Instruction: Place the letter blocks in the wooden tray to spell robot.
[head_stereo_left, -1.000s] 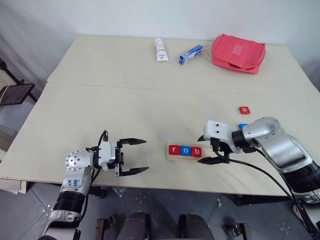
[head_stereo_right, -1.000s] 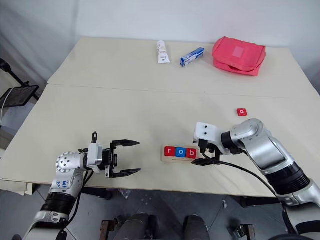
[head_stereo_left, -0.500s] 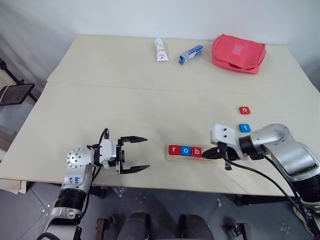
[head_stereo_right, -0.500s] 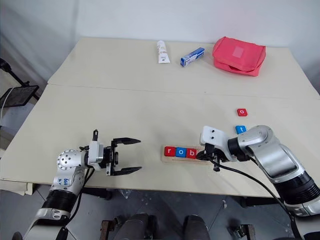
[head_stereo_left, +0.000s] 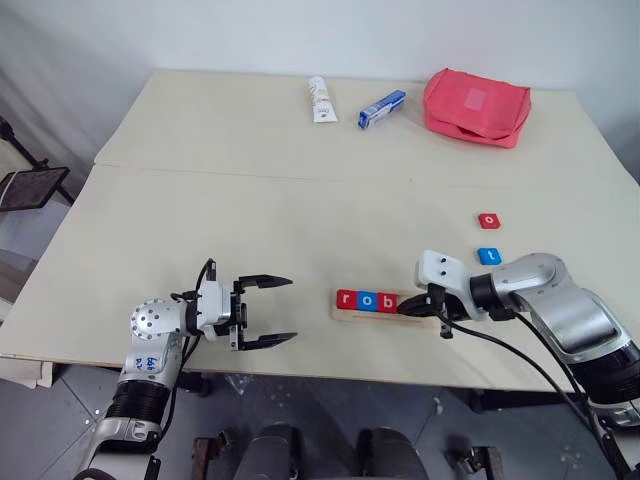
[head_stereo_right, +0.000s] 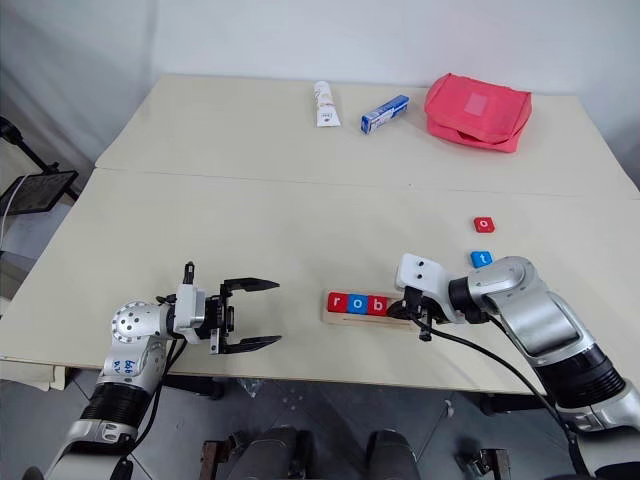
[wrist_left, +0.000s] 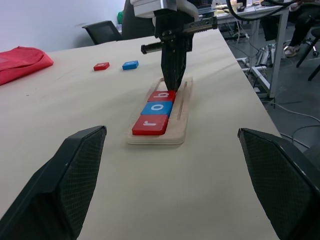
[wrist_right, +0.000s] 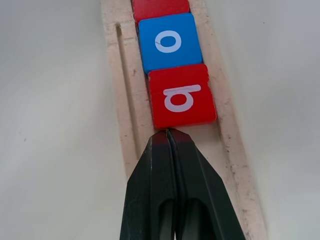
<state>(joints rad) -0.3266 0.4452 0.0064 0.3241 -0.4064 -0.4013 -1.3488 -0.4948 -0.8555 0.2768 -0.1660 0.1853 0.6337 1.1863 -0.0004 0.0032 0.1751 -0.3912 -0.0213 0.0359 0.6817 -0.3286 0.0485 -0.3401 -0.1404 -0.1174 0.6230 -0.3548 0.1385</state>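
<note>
In the wooden tray (head_stereo_left: 352, 315) near table's front edge: r, o, b blocks (head_stereo_left: 367, 300) in a row. Right gripper (wrist_right: 168, 133) pinched shut, empty, tips at b's edge. Left gripper (head_stereo_left: 276, 310) wide open, empty, well apart. Red o (head_stereo_left: 488, 219) & blue t (head_stereo_left: 489, 256) loose on table (head_stereo_left: 260, 210).

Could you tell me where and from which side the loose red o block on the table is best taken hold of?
Take the red o block across two opposite side edges, coming straight down from above. It lies flat on the table, so only its thin edges offer purchase. It sits apart from the blue t block, leaving room for the fingers. The right tool, shut at the tray, is probably better placed.
</note>
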